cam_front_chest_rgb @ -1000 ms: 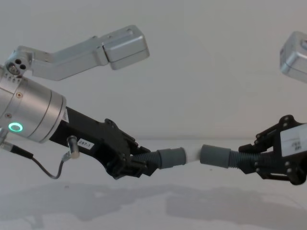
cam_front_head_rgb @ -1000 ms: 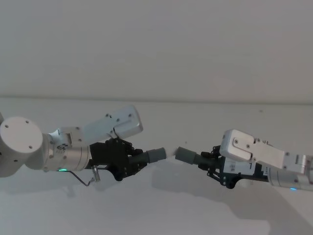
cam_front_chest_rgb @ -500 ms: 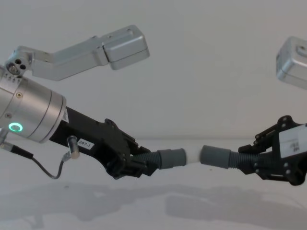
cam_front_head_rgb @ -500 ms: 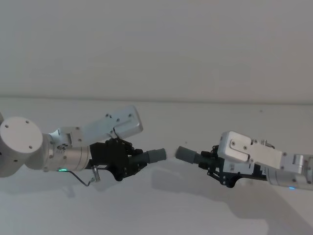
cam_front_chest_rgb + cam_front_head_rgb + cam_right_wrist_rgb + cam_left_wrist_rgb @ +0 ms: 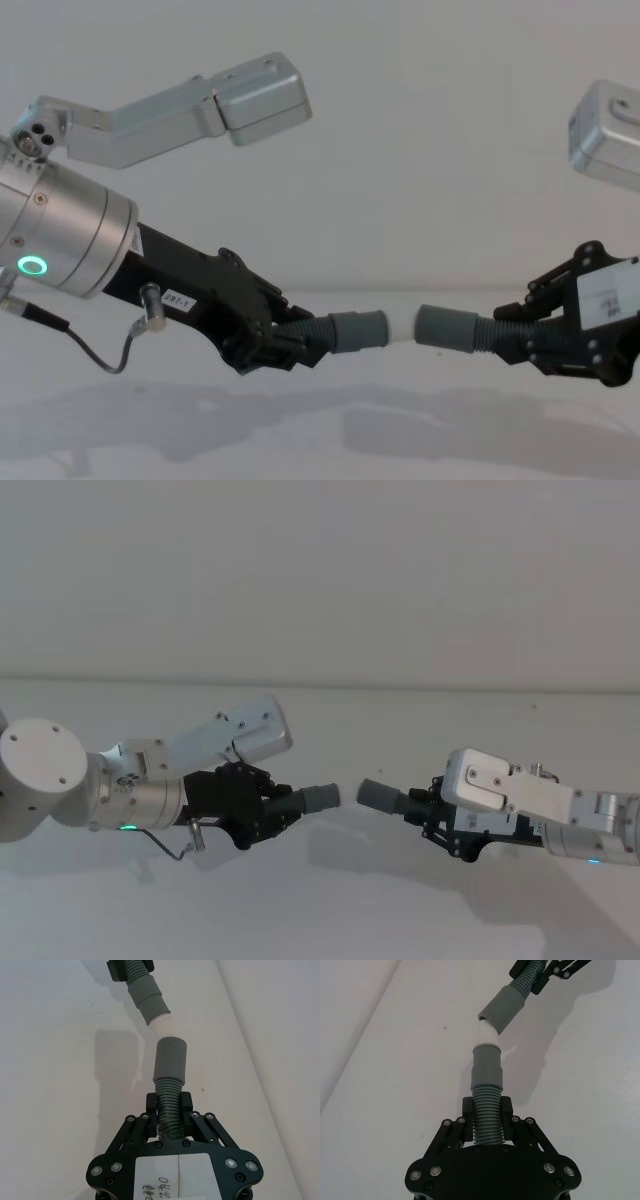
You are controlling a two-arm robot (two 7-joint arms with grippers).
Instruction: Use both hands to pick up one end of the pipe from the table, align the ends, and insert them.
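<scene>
My left end effector (image 5: 290, 345) is clenched on the ribbed section of the hose piece with the white tip (image 5: 325, 335). My right end effector (image 5: 520, 335) is clenched on the ribbed section of the second hose piece (image 5: 480, 334). Both pieces are held above the tabletop (image 5: 330, 900), mouths facing each other.

Reference landmark: the white plug tip (image 5: 486, 1035).
- Chest view: the tip (image 5: 402, 327) sits between the two smooth grey cuffs, and the plain cuff (image 5: 445, 327) lies just beside it on the right end effector's side. The green ring (image 5: 32, 265) glows on my left silver wrist.
- Left wrist view: the plain cuff (image 5: 502, 1007) meets the tip at an angle; its rim appears to overlap the tip, so the two axes are not in line.
- Right wrist view: the tip (image 5: 159, 1024) stands just beyond the round mouth of the plain cuff (image 5: 170, 1059), with no gap visible.
- Head view: the two cuffs (image 5: 318, 797) and (image 5: 379, 796) are near each other; I cannot resolve the tip here.

Materials: hoses are grey, corrugated and flexible; cuffs are smooth cylinders; the tip is smooth white plastic; my fingers (image 5: 465, 1125) are black linkages with silver screws; the tabletop is matte white.
</scene>
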